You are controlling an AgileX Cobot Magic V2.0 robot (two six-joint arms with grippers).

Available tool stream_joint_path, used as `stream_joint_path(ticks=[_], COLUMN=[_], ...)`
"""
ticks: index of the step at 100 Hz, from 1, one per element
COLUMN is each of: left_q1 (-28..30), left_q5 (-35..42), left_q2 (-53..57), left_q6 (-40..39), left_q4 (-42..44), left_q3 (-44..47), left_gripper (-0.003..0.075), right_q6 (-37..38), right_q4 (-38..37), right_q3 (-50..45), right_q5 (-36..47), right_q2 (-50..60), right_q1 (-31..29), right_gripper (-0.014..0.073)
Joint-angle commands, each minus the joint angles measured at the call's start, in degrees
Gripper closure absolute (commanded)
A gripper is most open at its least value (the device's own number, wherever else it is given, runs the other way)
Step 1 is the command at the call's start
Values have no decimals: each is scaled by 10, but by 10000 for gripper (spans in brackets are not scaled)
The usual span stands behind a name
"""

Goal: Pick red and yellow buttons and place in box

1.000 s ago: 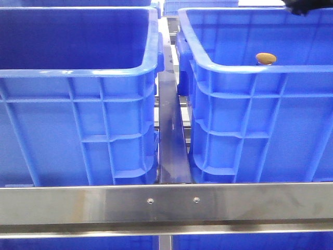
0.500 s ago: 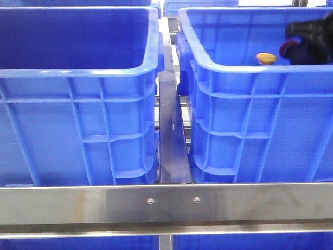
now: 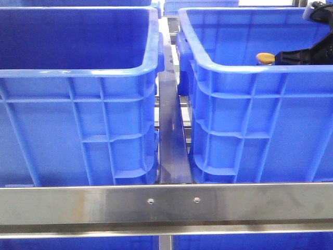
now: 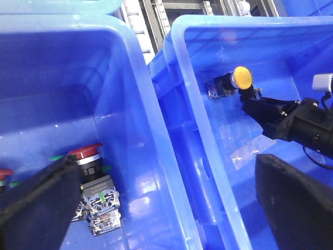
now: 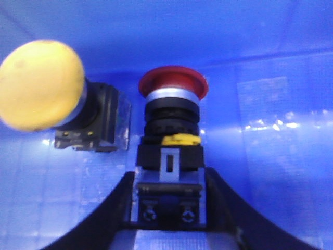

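Blue bins (image 3: 104, 104): shiny smooth plastic, light glints on walls
Front rail (image 3: 166, 205), low in frame: brushed grey metal, dull shine
Yellow button (image 5: 41, 86) cap: smooth plastic, soft sheen
Red button (image 5: 173, 83) cap: glossy plastic, silver metal-looking ring under it
Left gripper pads (image 4: 36, 208): black, matt, grainy

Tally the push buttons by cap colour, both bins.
Red: 3, the held red button in the right gripper, the full red button and the cropped red cap in the left bin.
Yellow: 1, the yellow button.
Total: 4.
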State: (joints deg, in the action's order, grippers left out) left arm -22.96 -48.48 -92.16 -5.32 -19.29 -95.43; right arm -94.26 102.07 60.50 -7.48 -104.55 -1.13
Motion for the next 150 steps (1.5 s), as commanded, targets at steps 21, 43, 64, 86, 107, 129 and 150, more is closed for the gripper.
stream_joint_path(ticks=[21,43,64,86,107,129,150], left_q1=[1,1,1,1,0,0,0], left_q5=[33,33,31,31,27,-2,-3], left_q2=[30,30,30,30,30,34,66], left_q6=[1,1,1,6,18,37,62], left_q4=[-12,-12,-12,-12,-11,-7,9], left_q3=[-19,-19,-19,-19,-19,-17,15], left_gripper=[92,92,92,92,94,265,619], right_q6=[-7,-7,-7,-7,-11,-35,-35], right_q4=[3,3,3,3,3,3,6], right_q3=[35,35,35,27,-16,-61,-103], right_q5=[-19,-18,-18,-16,-4,-17,-45], right_q2=[8,8,9,38,99,179,256], right_q1=[-4,-4,-4,-4,-4,-4,-4], right_gripper=[398,160,74,77,233,598,662])
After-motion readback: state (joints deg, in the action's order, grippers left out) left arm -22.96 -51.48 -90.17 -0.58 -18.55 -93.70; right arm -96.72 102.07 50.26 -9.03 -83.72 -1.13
